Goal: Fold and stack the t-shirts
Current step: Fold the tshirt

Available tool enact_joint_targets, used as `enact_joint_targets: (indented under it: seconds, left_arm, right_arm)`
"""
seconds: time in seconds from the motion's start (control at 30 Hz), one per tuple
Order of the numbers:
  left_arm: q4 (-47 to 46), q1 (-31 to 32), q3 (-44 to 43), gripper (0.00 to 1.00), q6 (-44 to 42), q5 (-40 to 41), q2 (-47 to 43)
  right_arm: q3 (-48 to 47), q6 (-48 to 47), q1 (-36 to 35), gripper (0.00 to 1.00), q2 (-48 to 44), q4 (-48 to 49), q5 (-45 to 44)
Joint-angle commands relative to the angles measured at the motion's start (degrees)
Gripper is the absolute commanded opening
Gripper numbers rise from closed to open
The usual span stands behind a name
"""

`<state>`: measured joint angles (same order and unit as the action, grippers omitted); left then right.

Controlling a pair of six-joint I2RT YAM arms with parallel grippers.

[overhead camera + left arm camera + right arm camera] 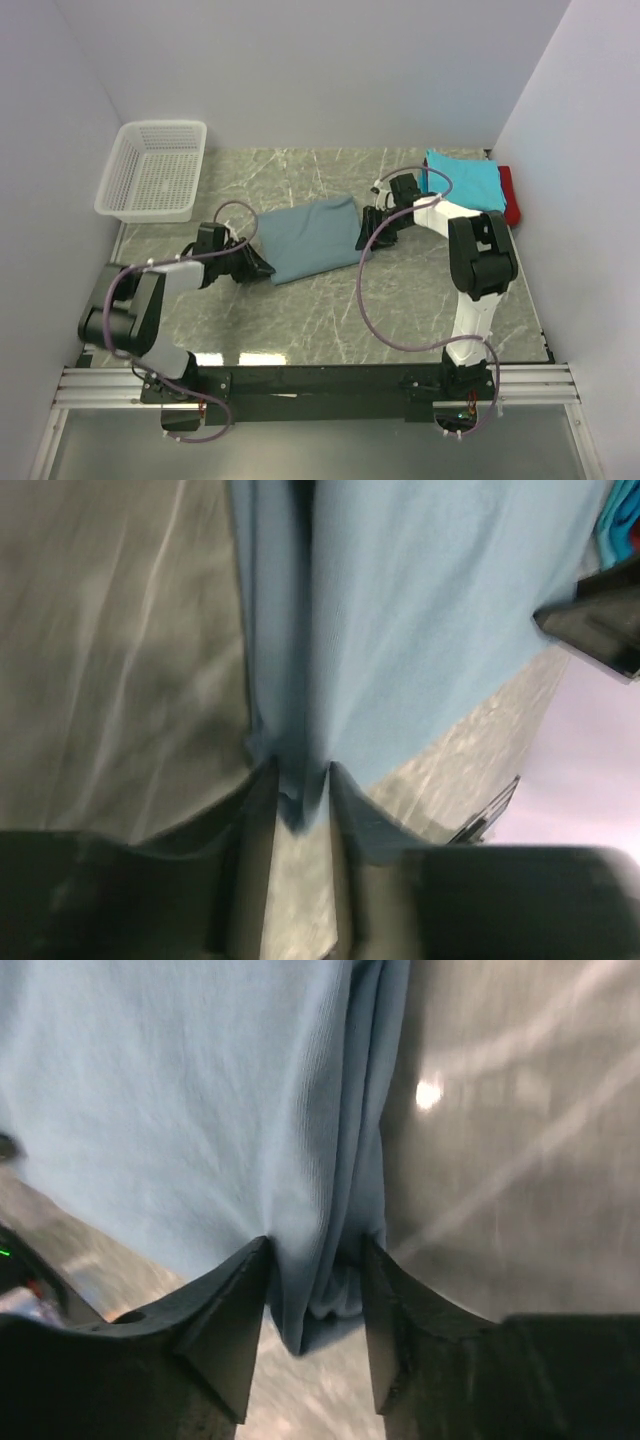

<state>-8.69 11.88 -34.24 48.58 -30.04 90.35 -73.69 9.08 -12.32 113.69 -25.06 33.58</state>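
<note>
The grey-blue t-shirt [310, 235] lies folded into a broad rectangle in the middle of the table. My left gripper [262, 265] is opening at its near-left corner; in the left wrist view the cloth [420, 610] is between the fingers of the left gripper [300, 780]. My right gripper [366, 235] is opening at the shirt's right end; in the right wrist view bunched folds [180, 1090] sit between the jaws of the right gripper [315, 1260]. A folded turquoise t-shirt [462, 180] lies on a red one [510, 195] at the back right.
A white plastic mesh basket [155, 170] stands at the back left. White walls close in the table on three sides. The green marbled tabletop [330, 320] is bare in front of the shirt. The right arm's gripper shows at the right edge of the left wrist view [600, 625].
</note>
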Motion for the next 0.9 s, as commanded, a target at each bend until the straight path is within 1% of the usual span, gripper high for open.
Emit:
enact_joint_targets:
  seconds: [0.0, 0.03, 0.07, 0.1, 0.13, 0.17, 0.23, 0.27, 0.3, 0.33, 0.37, 0.4, 0.43, 0.47, 0.5, 0.53, 0.57, 0.6, 0.63, 0.67, 0.73, 0.77, 0.87]
  left_arm:
    - [5.4, 0.2, 1.5, 0.34, -0.1, 5.2, -10.5]
    - [8.3, 0.2, 1.4, 0.39, -0.4, 6.5, -13.1]
    - [10.2, 0.2, 1.1, 0.43, -0.7, 8.9, -17.8]
    - [11.5, 0.2, 0.3, 0.51, -1.4, 9.8, -19.9]
    - [12.6, 0.2, -0.1, 0.55, -1.7, 10.7, -21.7]
    - [14.6, 0.2, -1.0, 0.56, -2.6, 11.3, -24.4]
    - [15.6, 0.3, -1.9, 0.57, -3.9, 11.2, -26.4]
    - [15.1, 0.3, -2.2, 0.57, -5.6, 10.8, -27.2]
    - [14.2, 0.2, -3.0, 0.57, -6.4, 8.4, -27.2]
    - [13.5, 0.2, -3.5, 0.55, -6.8, 6.5, -26.5]
    - [12.8, 0.4, -5.0, 0.50, -7.0, 4.1, -24.4]
    - [10.5, 0.8, -5.7, 0.46, -6.9, 0.4, -23.0]
    - [9.3, 2.0, -6.5, 0.41, -6.8, -1.1, -21.5]
    - [9.1, 3.0, -8.4, 0.32, -6.7, -1.2, -18.6]
    - [7.2, 4.1, -9.3, 0.28, -6.9, -1.1, -17.1]
    - [6.8, 6.1, -10.1, 0.25, -7.1, -0.7, -15.4]
    - [6.7, 6.9, -11.8, 0.18, -7.2, -0.5, -11.8]
    - [6.5, 7.6, -12.3, 0.15, -7.3, -0.5, -9.9]
    - [5.9, 8.9, -12.9, 0.13, -7.3, -1.0, -6.2]
    - [5.7, 9.3, -13.3, 0.10, -7.2, -1.0, -4.6]
    - [4.5, 10.4, -13.0, 0.08, -7.2, -1.2, -0.7]
    - [3.9, 10.4, -12.4, 0.07, -6.8, -1.2, 0.2]
    - [2.3, 10.6, -10.8, 0.06, -6.7, -0.9, 2.7]
  right_arm:
    - [3.5, -5.5, -0.2, 0.53, -6.4, -2.7, -6.2]
    - [3.9, -6.3, 0.0, 0.54, -8.7, -3.0, -7.6]
    - [3.9, -7.0, 0.0, 0.57, -9.7, -2.9, -8.2]
    - [3.7, -8.2, 0.0, 0.61, -10.5, -2.7, -8.4]
    - [3.2, -8.6, 0.0, 0.63, -10.9, -2.7, -8.4]
    - [1.1, -8.6, 0.1, 0.65, -10.5, -3.2, -7.8]
    - [-2.1, -10.8, 0.1, 0.66, -7.8, -5.3, -5.2]
    - [-5.5, -11.2, 0.1, 0.66, -6.6, -5.6, -4.0]
    - [-6.9, -11.4, 0.1, 0.66, -5.8, -5.6, -3.6]
    - [-8.0, -12.1, 0.0, 0.66, -4.6, -4.7, -3.3]
    - [-9.9, -13.5, 0.0, 0.64, -4.2, -4.0, -2.0]
    - [-11.0, -14.2, 0.0, 0.59, -3.7, -3.6, -1.0]
    - [-12.2, -15.2, 0.0, 0.54, -2.7, -3.4, 0.6]
    - [-14.8, -16.6, -0.1, 0.47, -1.9, -3.6, 1.9]
    - [-16.6, -16.9, -0.1, 0.32, -1.0, -4.1, 4.6]
    - [-18.3, -17.1, -0.2, 0.27, 1.1, -5.4, 6.0]
    - [-21.5, -17.0, -0.3, 0.23, 2.2, -5.9, 7.0]
    - [-23.2, -16.5, -0.4, 0.16, 3.5, -6.5, 7.6]
    - [-25.0, -16.2, -0.5, 0.15, 6.2, -7.9, 8.2]
    - [-28.1, -15.2, -0.7, 0.15, 7.7, -8.5, 8.4]
    - [-30.9, -13.8, -0.9, 0.10, 11.6, -10.4, 7.6]
    - [-33.3, -12.4, -0.8, 0.08, 12.9, -11.1, 6.9]
    - [-36.3, -10.2, -1.0, 0.07, 16.8, -12.8, 4.2]
